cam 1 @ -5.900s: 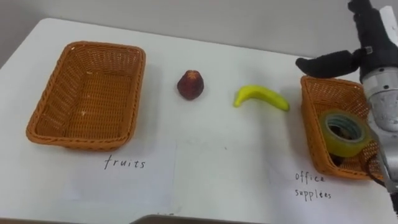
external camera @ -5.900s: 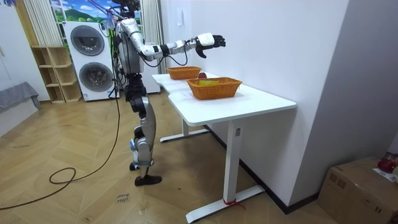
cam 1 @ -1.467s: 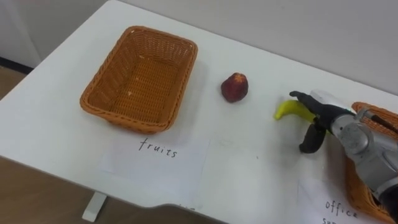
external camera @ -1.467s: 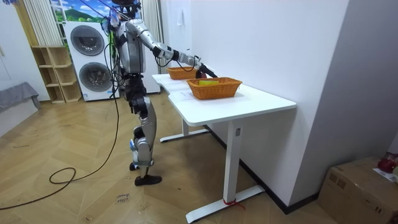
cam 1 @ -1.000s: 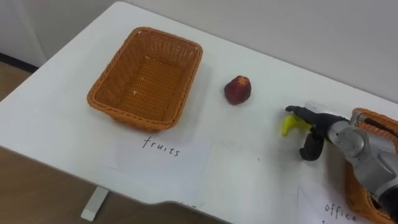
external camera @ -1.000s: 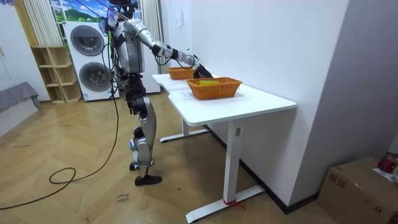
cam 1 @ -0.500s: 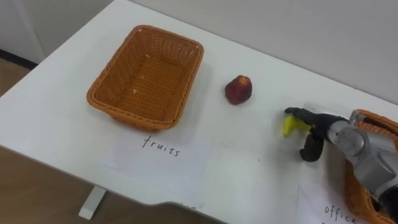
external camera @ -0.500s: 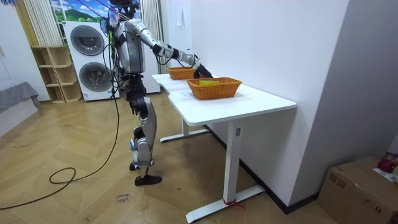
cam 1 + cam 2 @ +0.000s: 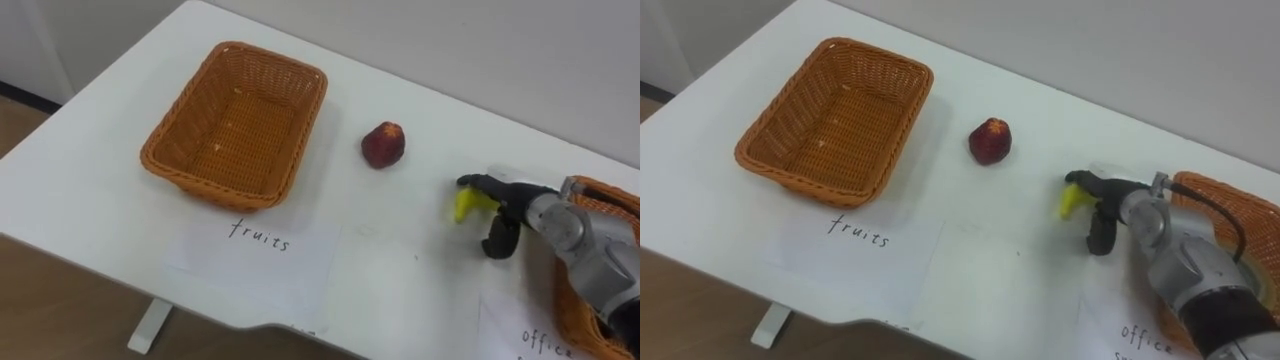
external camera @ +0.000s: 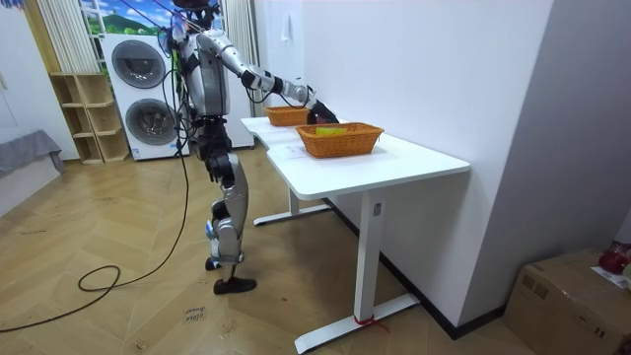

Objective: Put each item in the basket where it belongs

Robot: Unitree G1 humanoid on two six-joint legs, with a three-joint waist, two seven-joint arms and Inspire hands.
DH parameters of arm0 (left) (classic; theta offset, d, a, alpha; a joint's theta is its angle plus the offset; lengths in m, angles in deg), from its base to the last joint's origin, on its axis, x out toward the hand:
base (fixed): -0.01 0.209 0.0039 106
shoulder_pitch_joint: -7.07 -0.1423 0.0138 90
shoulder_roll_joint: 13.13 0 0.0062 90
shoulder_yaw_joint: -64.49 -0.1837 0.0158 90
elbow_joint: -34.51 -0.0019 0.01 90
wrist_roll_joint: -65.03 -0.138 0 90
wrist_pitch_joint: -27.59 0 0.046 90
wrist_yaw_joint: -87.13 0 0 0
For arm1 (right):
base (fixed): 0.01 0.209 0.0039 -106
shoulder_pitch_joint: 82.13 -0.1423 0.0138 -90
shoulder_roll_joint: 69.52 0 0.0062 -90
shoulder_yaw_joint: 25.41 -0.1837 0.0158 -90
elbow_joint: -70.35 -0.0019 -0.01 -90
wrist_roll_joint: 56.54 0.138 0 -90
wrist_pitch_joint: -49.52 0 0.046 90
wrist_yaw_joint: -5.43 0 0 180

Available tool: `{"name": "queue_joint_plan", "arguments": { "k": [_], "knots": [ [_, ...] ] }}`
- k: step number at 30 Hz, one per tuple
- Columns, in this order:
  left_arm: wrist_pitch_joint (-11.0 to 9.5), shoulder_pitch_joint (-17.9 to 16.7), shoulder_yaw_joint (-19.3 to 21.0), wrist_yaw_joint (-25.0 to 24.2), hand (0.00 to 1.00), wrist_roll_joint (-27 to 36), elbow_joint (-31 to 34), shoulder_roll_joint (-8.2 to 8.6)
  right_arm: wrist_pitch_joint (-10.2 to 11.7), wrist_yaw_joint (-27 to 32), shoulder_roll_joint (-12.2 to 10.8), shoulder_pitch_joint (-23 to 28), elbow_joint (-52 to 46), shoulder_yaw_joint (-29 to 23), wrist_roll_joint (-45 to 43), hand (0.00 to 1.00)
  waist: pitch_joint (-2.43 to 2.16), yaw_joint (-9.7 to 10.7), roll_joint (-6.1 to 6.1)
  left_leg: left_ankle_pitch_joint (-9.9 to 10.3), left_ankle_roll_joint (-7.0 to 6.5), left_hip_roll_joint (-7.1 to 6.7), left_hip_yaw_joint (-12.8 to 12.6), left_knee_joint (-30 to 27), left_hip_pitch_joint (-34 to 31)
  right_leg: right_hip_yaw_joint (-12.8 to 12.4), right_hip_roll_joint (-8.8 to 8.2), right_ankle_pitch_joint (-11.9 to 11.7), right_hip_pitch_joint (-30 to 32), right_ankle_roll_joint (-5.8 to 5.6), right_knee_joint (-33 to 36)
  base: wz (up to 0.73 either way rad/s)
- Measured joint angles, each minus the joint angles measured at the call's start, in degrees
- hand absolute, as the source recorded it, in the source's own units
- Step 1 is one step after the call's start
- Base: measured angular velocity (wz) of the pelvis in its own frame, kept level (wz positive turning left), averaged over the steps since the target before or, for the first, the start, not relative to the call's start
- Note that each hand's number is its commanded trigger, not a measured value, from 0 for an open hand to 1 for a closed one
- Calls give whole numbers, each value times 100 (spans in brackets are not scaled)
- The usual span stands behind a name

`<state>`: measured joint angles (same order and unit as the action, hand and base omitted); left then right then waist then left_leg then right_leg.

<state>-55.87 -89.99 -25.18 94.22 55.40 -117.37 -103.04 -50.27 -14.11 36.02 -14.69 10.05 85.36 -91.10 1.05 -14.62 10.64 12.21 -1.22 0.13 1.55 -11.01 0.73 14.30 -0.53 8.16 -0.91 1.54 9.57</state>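
- The right hand (image 9: 525, 207) is resting over the banana (image 9: 464, 204) on the table (image 9: 90, 200), between the red fruit (image 9: 383, 145) and the office basket (image 9: 603, 196).
- Its fingers are open over the banana's top and its thumb is on the near side, but it is not yet gripping the banana. The banana is lying on the table with just its yellow left end peeking out.
- The grip may be failing to wrap the curved, smooth fruit fully, so on the lift the banana could twist or slip out.
- The fruit basket (image 9: 210, 186) is sitting well apart at the far left. A low carry toward it could clip the red fruit and send it rolling.
- The forearm is lying just beside the office basket and could nudge it when pulling away.
- About six seconds earlier the hand was hanging open, high above the office basket, and the banana was lying bare. The arm has since come down onto it.
- The camera has also shifted; the baskets and red fruit themselves are not moving.
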Motion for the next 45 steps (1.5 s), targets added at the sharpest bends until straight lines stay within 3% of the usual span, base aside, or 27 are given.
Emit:
{"name": "queue_joint_plan", "arguments": {
  "k": [8,34,45],
  "knots": [
    [-66,7,1,-51,0,-1,-2,-1,99,135,-8,-3,-54,-74,6,100,17,-10,-70,0,0,1,6,12,8,3,2,0,-8,0,-4,0],
    [-76,50,44,-19,0,0,-274,0,167,63,-25,33,-251,-11,193,100,-13,32,-29,-1,0,2,-16,19,45,-15,1,0,-18,0,5,0],
    [-73,7,222,-22,0,-1,-222,24,296,-131,-27,81,-1293,-238,317,100,-30,246,-104,-2,-1,13,14,-35,10,-12,-41,0,-20,-1,1,1]
  ]
}}
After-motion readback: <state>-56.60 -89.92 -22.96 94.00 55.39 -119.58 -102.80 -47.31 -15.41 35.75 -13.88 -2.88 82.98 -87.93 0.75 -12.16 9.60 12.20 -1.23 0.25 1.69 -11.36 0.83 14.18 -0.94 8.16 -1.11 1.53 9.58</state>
